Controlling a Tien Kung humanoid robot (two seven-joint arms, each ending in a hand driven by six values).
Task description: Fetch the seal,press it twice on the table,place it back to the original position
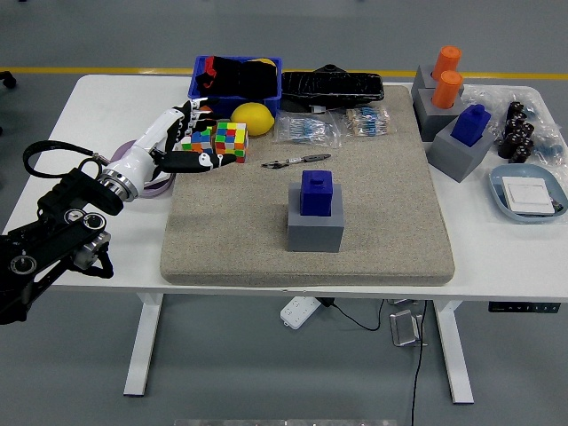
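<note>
The blue seal (316, 193) sits on its grey base (315, 228) at the frame's centre, on the mat (390, 213), untouched. The left hand (182, 142) hovers at upper left with fingers spread, holding nothing, just beside the cubes (219, 142). Swinging right, it could clip the cubes or pen (297, 161), or knock the seal off its base.

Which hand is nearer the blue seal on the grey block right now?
Left. The left hand hovers at the mat's far-left corner by the colourful cubes, left of and beyond the blue seal. The right hand is out of view.
</note>
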